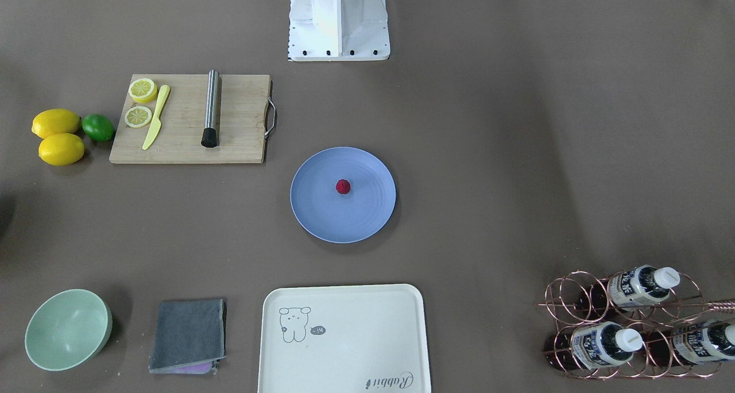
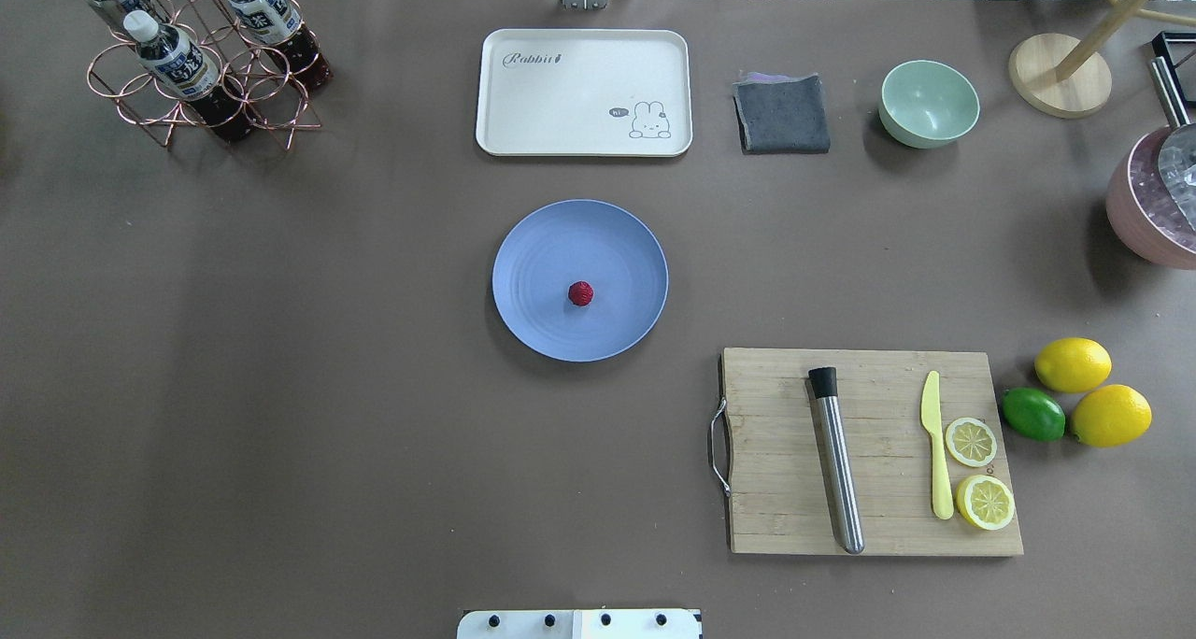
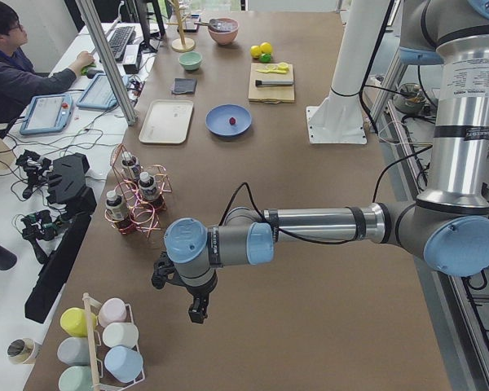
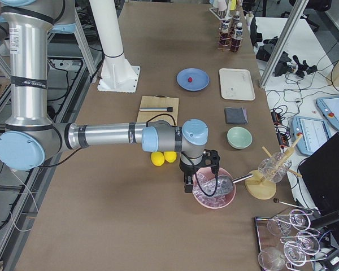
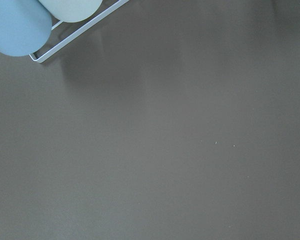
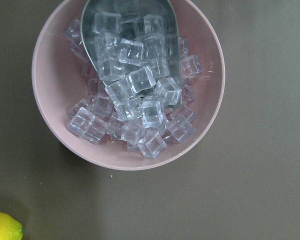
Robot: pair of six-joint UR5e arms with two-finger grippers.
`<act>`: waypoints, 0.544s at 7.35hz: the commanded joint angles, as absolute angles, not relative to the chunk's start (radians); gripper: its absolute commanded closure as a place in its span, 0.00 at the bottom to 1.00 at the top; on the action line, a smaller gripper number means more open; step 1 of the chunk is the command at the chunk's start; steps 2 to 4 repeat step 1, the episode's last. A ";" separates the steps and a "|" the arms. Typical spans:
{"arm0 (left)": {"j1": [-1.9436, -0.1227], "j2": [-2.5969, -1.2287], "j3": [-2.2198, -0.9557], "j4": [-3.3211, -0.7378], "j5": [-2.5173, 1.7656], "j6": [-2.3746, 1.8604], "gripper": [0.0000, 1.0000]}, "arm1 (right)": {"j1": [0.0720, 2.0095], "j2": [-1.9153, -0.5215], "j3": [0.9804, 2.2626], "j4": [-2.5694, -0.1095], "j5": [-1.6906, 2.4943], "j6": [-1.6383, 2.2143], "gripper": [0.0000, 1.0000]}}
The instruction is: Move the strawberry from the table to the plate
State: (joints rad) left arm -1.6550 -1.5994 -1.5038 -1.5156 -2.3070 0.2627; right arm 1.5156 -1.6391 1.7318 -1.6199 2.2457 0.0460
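**Strawberry on plate; both arms parked at the table ends**

Nearest the robot, the cutting board (image 2: 775, 452) lies right of centre, its handle apart from the plate (image 2: 533, 247). The plate sits mid-table with bare table (image 2: 280, 387) all round its rim, the widest open stretch on the robot's left. The strawberry (image 2: 580, 293) rests on the plate, near its middle. Beyond, the cream tray (image 2: 561, 106) stands apart from the rim.

The left gripper (image 3: 197, 309) hangs over bare table near a cup rack (image 3: 114, 342). The right gripper (image 4: 187, 183) hangs above a pink bowl (image 4: 214, 195). Both show in side views only: fingers open, holding nothing.

The right wrist view shows ice cubes (image 6: 140, 82) and a metal scoop (image 6: 90, 30) in the bowl. The overhead catches about half the bowl.
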 commanded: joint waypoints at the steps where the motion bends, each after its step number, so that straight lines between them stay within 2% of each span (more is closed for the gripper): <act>1: -1.655 -1.598 -1.506 -1.516 -2.307 0.267 0.02 | 1.516 -1.640 1.732 -1.620 2.246 0.046 0.00; 4: -1.655 -1.598 -1.506 -1.516 -2.307 0.267 0.02 | 1.516 -1.640 1.732 -1.620 2.246 0.046 0.00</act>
